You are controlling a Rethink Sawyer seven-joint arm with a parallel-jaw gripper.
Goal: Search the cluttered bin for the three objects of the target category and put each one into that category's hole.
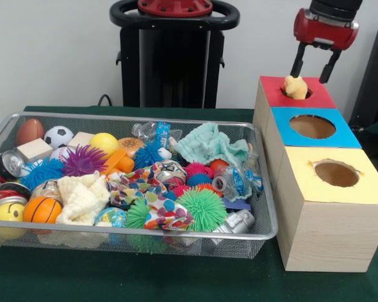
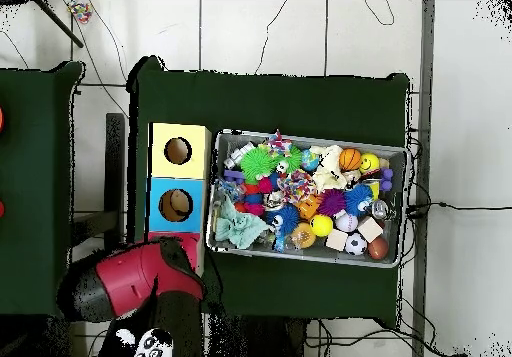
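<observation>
One camera faced the wire bin (image 1: 132,182) closely across the table; another looked straight down from high, sharing it (image 2: 310,195).

Red box top (image 1: 315,95), blue box top (image 1: 343,130), yellow box top (image 1: 365,185), green tablecloth (image 1: 176,277)

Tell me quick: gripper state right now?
Gripper: open, fingers spread above the red box's hole; the yellowish object sits in the hole, not gripped.

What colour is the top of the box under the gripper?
Red; the red-topped box sits below the gripper, clearest in the front view.
</observation>
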